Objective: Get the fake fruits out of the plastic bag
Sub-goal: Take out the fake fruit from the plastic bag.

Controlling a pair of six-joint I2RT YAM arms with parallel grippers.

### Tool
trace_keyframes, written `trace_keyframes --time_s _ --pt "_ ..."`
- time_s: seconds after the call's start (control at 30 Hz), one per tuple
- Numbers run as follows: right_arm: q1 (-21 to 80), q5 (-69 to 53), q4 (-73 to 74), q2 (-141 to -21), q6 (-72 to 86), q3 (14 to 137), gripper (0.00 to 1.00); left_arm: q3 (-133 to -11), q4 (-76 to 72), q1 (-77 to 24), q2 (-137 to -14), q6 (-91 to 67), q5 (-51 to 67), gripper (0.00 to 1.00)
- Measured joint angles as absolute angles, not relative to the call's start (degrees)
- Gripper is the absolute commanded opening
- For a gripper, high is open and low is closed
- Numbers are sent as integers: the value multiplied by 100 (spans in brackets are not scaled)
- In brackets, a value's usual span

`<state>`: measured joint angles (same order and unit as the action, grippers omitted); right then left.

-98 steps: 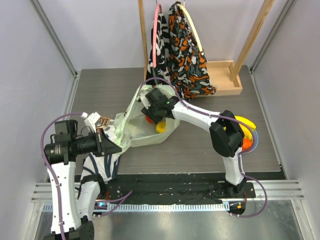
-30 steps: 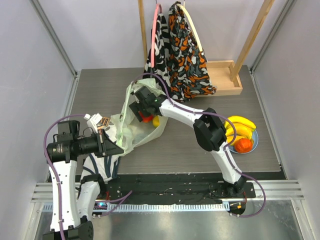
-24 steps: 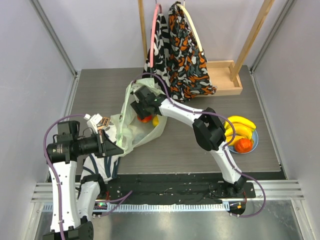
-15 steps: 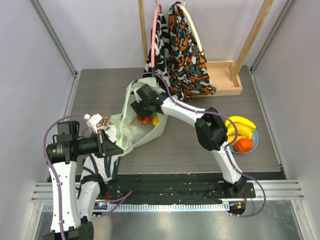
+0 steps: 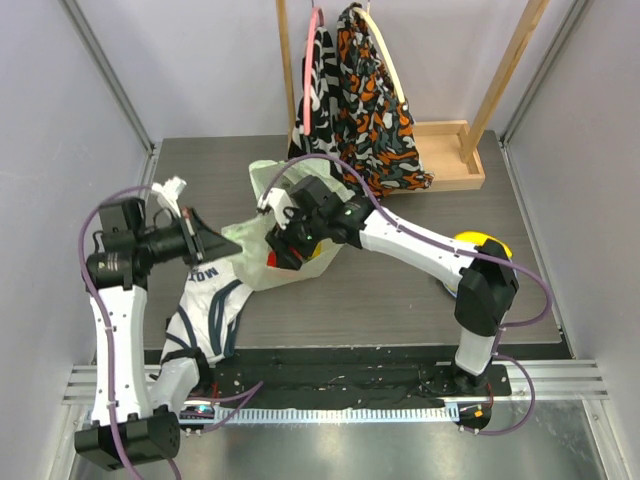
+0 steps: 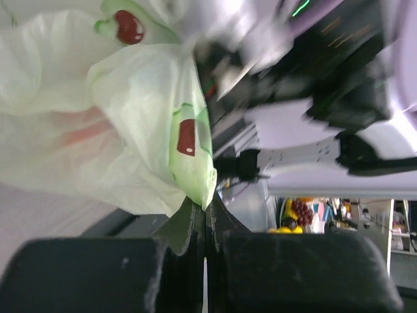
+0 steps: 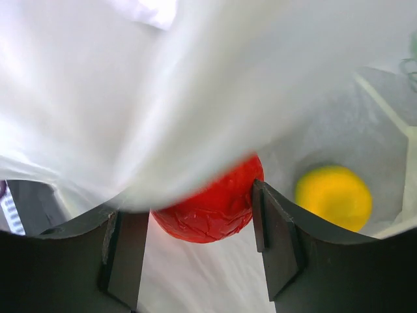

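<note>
From where I stand, the plastic bag (image 5: 243,236) lies slumped on the grey wood-grain table (image 5: 400,300), left of centre. It is a thin, crinkly, pale yellow-green film printed with little avocado halves. The left gripper (image 5: 207,246) has its flat black fingers (image 6: 98,274) pinched tight together on a folded corner of that film. In the left wrist view the plastic is drawn to a point where it enters the closed jaws.

The right gripper (image 7: 189,203) reaches into the bag's mouth. Its two dark, wedge-shaped fingers (image 7: 277,238) clasp a round red fruit (image 7: 208,207) whose glossy skin is faintly wrinkled like foil. The fruit fills the gap between them. A blurred sheet of translucent film drapes over the top of it. Just beside it, further into the bag, a smooth round yellow fruit (image 7: 335,195) rests on the milky plastic.

Near the left arm a soft white garment (image 5: 215,305) with navy stripes lies crumpled against the bag. Loose patterned cloths (image 5: 375,110), one black-and-white and one orange, hang from a wooden rack (image 5: 450,165) at the back.
</note>
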<state>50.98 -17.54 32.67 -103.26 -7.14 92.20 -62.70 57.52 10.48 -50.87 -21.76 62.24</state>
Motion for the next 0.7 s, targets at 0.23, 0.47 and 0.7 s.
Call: trace_keyframes --time_s 0.23,0.47,0.7 --pt "5188 -1737 3726 -10285 -1321 8903 20 -7695 4613 1096 -5787 -2873 6283 0" --pt "5124 -1441 3913 -9485 -1514 9373 21 -6676 4560 1096 -5435 -2853 6243 0" --pt "5116 -1439 3717 -8121 -1507 10084 23 -6195 4617 1096 -5341 -2858 5964 0"
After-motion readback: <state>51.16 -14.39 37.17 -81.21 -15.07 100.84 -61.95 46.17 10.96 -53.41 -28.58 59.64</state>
